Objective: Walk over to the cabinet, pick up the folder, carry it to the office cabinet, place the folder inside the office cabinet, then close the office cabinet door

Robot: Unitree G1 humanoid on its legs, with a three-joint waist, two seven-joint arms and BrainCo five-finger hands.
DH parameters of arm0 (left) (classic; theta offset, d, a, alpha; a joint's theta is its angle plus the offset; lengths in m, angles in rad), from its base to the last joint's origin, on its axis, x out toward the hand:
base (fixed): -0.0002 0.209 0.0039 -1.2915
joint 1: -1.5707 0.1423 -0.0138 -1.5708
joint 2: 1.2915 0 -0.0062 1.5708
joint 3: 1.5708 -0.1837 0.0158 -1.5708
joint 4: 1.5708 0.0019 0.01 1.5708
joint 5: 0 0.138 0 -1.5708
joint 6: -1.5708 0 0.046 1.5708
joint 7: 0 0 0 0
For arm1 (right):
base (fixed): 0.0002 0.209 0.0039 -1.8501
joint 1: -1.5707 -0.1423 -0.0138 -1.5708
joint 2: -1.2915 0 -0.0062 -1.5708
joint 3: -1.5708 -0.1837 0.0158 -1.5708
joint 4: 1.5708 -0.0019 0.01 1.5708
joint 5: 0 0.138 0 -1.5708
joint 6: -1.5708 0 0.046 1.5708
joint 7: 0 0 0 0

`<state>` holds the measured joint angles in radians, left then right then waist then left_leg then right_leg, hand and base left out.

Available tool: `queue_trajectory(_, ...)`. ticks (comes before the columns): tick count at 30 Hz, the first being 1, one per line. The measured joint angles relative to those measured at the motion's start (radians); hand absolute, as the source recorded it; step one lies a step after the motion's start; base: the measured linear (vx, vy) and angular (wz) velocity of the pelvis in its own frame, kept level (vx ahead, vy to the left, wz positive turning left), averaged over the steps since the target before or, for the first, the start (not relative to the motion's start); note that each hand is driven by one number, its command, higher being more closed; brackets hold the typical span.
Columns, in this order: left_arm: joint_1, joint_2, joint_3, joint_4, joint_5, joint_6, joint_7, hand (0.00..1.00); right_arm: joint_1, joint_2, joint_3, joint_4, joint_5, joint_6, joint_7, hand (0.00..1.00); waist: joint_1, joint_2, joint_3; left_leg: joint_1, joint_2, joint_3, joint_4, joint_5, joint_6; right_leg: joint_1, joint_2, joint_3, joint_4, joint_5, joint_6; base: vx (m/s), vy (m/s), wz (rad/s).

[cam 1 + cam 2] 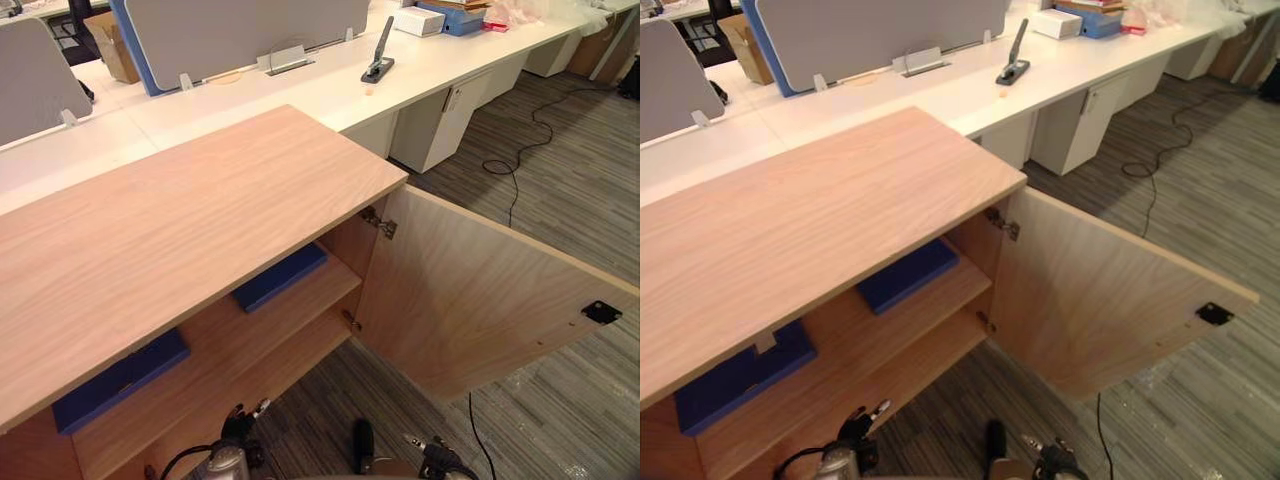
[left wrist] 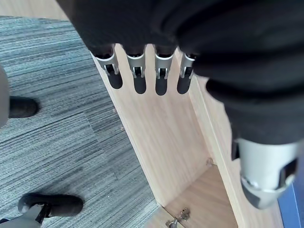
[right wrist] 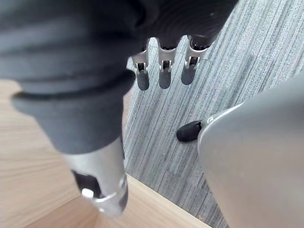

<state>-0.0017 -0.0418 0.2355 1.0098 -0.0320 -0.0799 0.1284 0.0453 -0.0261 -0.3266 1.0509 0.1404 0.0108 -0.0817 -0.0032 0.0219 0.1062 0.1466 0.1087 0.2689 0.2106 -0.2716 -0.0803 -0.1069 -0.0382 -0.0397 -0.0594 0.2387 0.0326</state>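
Note:
The wooden office cabinet (image 1: 180, 230) stands right in front of me with its right door (image 1: 480, 300) swung wide open toward me. On the upper shelf (image 1: 300, 305) inside lie two flat blue folders: one (image 1: 282, 277) near the door hinge, another (image 1: 120, 380) further left, half under the top's edge. My left hand (image 2: 139, 76) hangs in front of the open cabinet with straight fingers and holds nothing. My right hand (image 3: 164, 71) hangs over the grey carpet, its fingers straight too and empty.
Behind the cabinet runs a long white desk (image 1: 330, 90) with grey partition panels (image 1: 240, 35), a black clamp-like tool (image 1: 379, 55) and boxes (image 1: 450, 18). A white drawer pedestal (image 1: 450, 115) stands under it. A black cable (image 1: 520, 150) trails over the carpet at the right.

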Motion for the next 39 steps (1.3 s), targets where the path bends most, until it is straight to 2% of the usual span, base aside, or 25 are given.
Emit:
queue_trajectory(5, 0.008, 0.008, 0.018, 0.001, 0.069, 0.001, -0.003, 0.0, 0.001, 0.022, -0.008, -0.037, 0.012, 0.001, 0.0, 0.0, 0.006, -0.028, 0.024, 0.052, -0.009, 0.093, -0.028, 0.004, 0.009, -0.034, 0.013, 0.051, 0.063, -0.016, -0.001, -0.03, 0.031, -0.49)
queue_trajectory(6, 0.009, 0.006, 0.019, 0.001, 0.077, 0.0, -0.004, 0.0, 0.006, 0.025, -0.014, -0.046, 0.032, 0.001, 0.0, 0.0, 0.006, -0.033, 0.03, 0.067, -0.013, 0.11, -0.035, 0.009, 0.017, -0.056, 0.004, 0.029, 0.115, -0.053, -0.008, -0.06, -0.007, -0.21)
queue_trajectory(7, 0.009, 0.001, 0.02, -0.003, 0.078, -0.001, -0.005, 0.0, 0.011, 0.032, -0.053, -0.053, 0.038, 0.003, 0.0, 0.0, 0.008, -0.032, 0.042, 0.081, -0.017, 0.122, -0.04, 0.011, 0.019, -0.088, -0.04, -0.088, 0.215, -0.123, -0.033, -0.07, 0.04, -0.21)
queue_trajectory(8, 0.008, 0.001, 0.02, -0.007, 0.079, -0.002, -0.005, 0.0, 0.015, 0.035, -0.077, -0.063, 0.04, 0.005, 0.0, 0.0, 0.01, -0.034, 0.046, 0.092, -0.023, 0.132, -0.049, 0.011, 0.02, -0.104, -0.075, -0.169, 0.269, -0.153, -0.041, -0.03, 0.085, -0.32)
queue_trajectory(9, 0.013, 0.005, 0.02, -0.014, 0.079, -0.004, -0.006, 0.0, 0.025, 0.036, -0.097, -0.076, 0.04, 0.007, 0.0, 0.0, 0.017, -0.034, 0.048, 0.113, -0.03, 0.16, -0.056, 0.011, 0.02, -0.116, -0.149, -0.316, 0.356, -0.202, -0.06, -0.01, 0.089, -0.38)
queue_trajectory(11, 0.028, 0.012, 0.03, -0.025, 0.079, -0.004, -0.005, 0.0, 0.034, 0.045, -0.127, -0.083, 0.041, 0.007, 0.0, 0.0, 0.016, -0.038, 0.046, 0.135, -0.026, 0.187, -0.056, 0.011, 0.02, -0.103, -0.237, -0.514, 0.436, -0.238, -0.078, 0.1, -0.007, -0.48)
queue_trajectory(12, 0.028, 0.017, 0.043, -0.024, 0.078, -0.004, -0.005, 0.0, 0.039, 0.051, -0.14, -0.094, 0.041, 0.005, 0.001, 0.0, 0.014, -0.04, 0.054, 0.147, -0.028, 0.201, -0.048, 0.011, 0.021, -0.101, -0.247, -0.551, 0.462, -0.239, -0.094, 0.12, -0.044, -0.42)
queue_trajectory(13, 0.027, 0.017, 0.048, -0.02, 0.078, -0.004, -0.005, 0.0, 0.043, 0.053, -0.152, -0.097, 0.041, 0.004, 0.002, 0.0, 0.008, -0.04, 0.054, 0.148, -0.024, 0.204, -0.043, 0.012, 0.022, -0.1, -0.24, -0.549, 0.47, -0.238, -0.094, 0.11, -0.072, -0.43)
queue_trajectory(15, 0.027, 0.026, 0.056, -0.01, 0.076, -0.003, -0.004, 0.0, 0.045, 0.049, -0.16, -0.082, 0.039, 0.003, 0.0, 0.0, 0.004, -0.059, 0.062, 0.15, -0.028, 0.208, -0.032, 0.024, 0.078, -0.099, -0.216, -0.526, 0.454, -0.217, -0.104, 0.01, -0.039, -0.52)
queue_trajectory(16, 0.019, 0.028, 0.056, 0.003, 0.075, -0.003, -0.004, 0.0, 0.037, 0.04, -0.158, -0.067, 0.037, 0.005, 0.0, 0.0, 0.008, -0.058, 0.062, 0.147, -0.052, 0.181, -0.073, 0.006, 0.093, -0.101, -0.189, -0.5, 0.414, -0.185, -0.094, -0.19, 0.108, -1.16)
queue_trajectory(17, 0.025, 0.03, 0.062, 0.006, 0.075, -0.003, -0.004, 0.0, 0.011, 0.036, -0.161, -0.055, 0.036, 0.007, 0.0, 0.0, 0.033, -0.034, 0.053, 0.139, -0.056, 0.177, -0.124, 0.051, 0.076, -0.111, -0.136, -0.472, 0.35, -0.156, -0.086, -0.2, 0.115, -1.2)
queue_trajectory(18, 0.025, 0.04, 0.058, 0.009, 0.074, -0.004, -0.003, 0.0, 0.004, 0.042, -0.162, -0.054, 0.036, 0.008, 0.0, 0.0, 0.019, -0.052, 0.052, 0.127, -0.056, 0.195, -0.131, 0.059, 0.069, -0.142, -0.19, -0.51, 0.506, -0.242, -0.099, -0.15, 0.091, -0.74)
queue_trajectory(19, 0.024, 0.055, 0.035, 0.011, 0.074, 0.001, -0.003, 0.0, 0.009, 0.04, -0.164, -0.035, 0.035, 0.009, 0.0, 0.0, 0.005, -0.066, 0.053, 0.116, -0.06, 0.177, -0.129, 0.065, 0.074, -0.149, -0.273, -0.532, 0.677, -0.339, -0.086, -0.01, -0.008, 0.07)
queue_trajectory(20, 0.03, 0.064, 0.01, 0.009, 0.071, 0.0, -0.003, 0.0, 0.004, 0.035, -0.182, -0.009, 0.035, 0.013, -0.001, 0.0, 0.004, -0.07, 0.05, 0.117, -0.06, 0.166, -0.134, 0.074, 0.072, -0.131, -0.323, -0.534, 0.767, -0.378, -0.067, 0.03, -0.055, 0.25)
queue_trajectory(21, 0.04, 0.081, 0.003, 0.01, 0.068, 0.0, -0.001, 0.0, -0.022, 0.031, -0.195, 0.023, 0.034, 0.017, -0.012, 0.0, 0.008, -0.076, 0.045, 0.116, -0.057, 0.164, -0.137, 0.08, 0.067, -0.069, -0.348, -0.528, 0.747, -0.386, -0.032, 0.08, -0.152, -0.18)
queue_trajectory(22, 0.055, 0.102, 0.002, 0.014, 0.065, 0.002, 0.002, 0.0, -0.061, 0.033, -0.187, 0.051, 0.035, 0.018, -0.021, 0.0, 0.016, -0.088, 0.037, 0.11, -0.057, 0.176, -0.135, 0.084, 0.062, -0.011, -0.328, -0.501, 0.599, -0.384, 0.058, 0.08, -0.198, -0.38)
queue_trajectory(23, 0.057, 0.109, 0.002, 0.021, 0.063, 0.003, 0.003, 0.0, -0.081, 0.033, -0.181, 0.064, 0.036, 0.018, -0.021, 0.0, 0.018, -0.094, 0.029, 0.097, -0.054, 0.179, -0.133, 0.089, 0.056, 0.007, -0.297, -0.502, 0.525, -0.392, 0.062, 0.08, -0.221, -0.5)
queue_trajectory(24, 0.057, 0.102, -0.002, 0.024, 0.056, 0.007, 0.009, 0.0, -0.125, 0.023, -0.182, 0.084, 0.037, 0.018, -0.021, 0.0, 0.024, -0.058, 0.024, 0.067, -0.031, 0.176, -0.106, 0.099, 0.044, 0.033, -0.234, -0.506, 0.408, -0.343, 0.039, 0.06, -0.2, -0.31)
queue_trajectory(25, 0.059, 0.1, -0.011, 0.02, 0.048, 0.006, 0.015, 0.0, -0.142, 0.031, -0.183, 0.084, 0.039, 0.019, -0.023, 0.0, 0.034, -0.061, 0.029, 0.018, -0.013, 0.161, 0.005, 0.096, 0.043, 0.087, -0.212, -0.499, 0.299, -0.294, 0.039, 0.04, -0.173, -0.27)
queue_trajectory(26, 0.06, 0.096, -0.017, 0.019, 0.032, 0.002, 0.02, 0.0, -0.149, 0.031, -0.182, 0.086, 0.039, 0.019, -0.025, 0.0, 0.042, -0.072, 0.032, 0.003, -0.02, 0.148, 0.009, 0.069, 0.04, 0.117, -0.211, -0.499, 0.25, -0.27, 0.041, -0.04, -0.121, -0.22)
queue_trajectory(27, 0.069, 0.085, -0.038, 0.015, 0.028, -0.006, 0.021, 0.0, -0.151, 0.021, -0.183, 0.101, 0.039, 0.019, -0.03, 0.0, 0.046, -0.055, 0.011, 0.021, -0.042, 0.101, -0.154, 0.081, 0.037, 0.159, -0.194, -0.49, 0.179, -0.235, 0.049, -0.07, -0.035, -0.38)
queue_trajectory(28, 0.08, 0.076, -0.058, 0.011, 0.016, -0.01, 0.022, 0.0, -0.153, 0.006, -0.18, 0.105, 0.038, 0.018, -0.031, 0.0, 0.049, -0.031, -0.004, 0.015, -0.023, 0.102, -0.182, 0.195, 0.034, 0.174, -0.164, -0.474, 0.146, -0.225, 0.058, -0.05, 0.015, -0.42)
queue_trajectory(30, 0.085, 0.081, -0.067, 0.009, 0.0, -0.013, 0.032, 0.0, -0.156, 0.006, -0.143, 0.099, 0.041, 0.013, -0.038, 0.0, 0.043, -0.033, -0.025, 0.011, -0.029, 0.108, -0.185, 0.196, 0.03, 0.173, -0.161, -0.45, 0.121, -0.21, 0.061, 0.08, 0.056, -0.23)
queue_trajectory(33, 0.086, 0.105, -0.082, 0.009, -0.004, -0.014, 0.034, 0.0, -0.169, -0.003, -0.142, 0.096, 0.057, 0.006, -0.062, 0.0, 0.043, -0.066, -0.023, -0.002, -0.031, 0.106, -0.187, 0.196, 0.03, 0.165, -0.154, -0.448, 0.094, -0.199, 0.057, 0.07, -0.002, -0.02)
queue_trajectory(39, 0.088, 0.12, -0.082, 0.009, -0.004, -0.015, 0.036, 0.0, -0.255, -0.092, -0.103, -0.084, 0.083, -0.02, -0.103, 0.0, 0.042, -0.064, -0.022, -0.009, -0.031, 0.106, -0.187, 0.196, 0.03, 0.169, -0.139, -0.445, 0.062, -0.184, 0.053, 0.03, -0.032, -0.02)
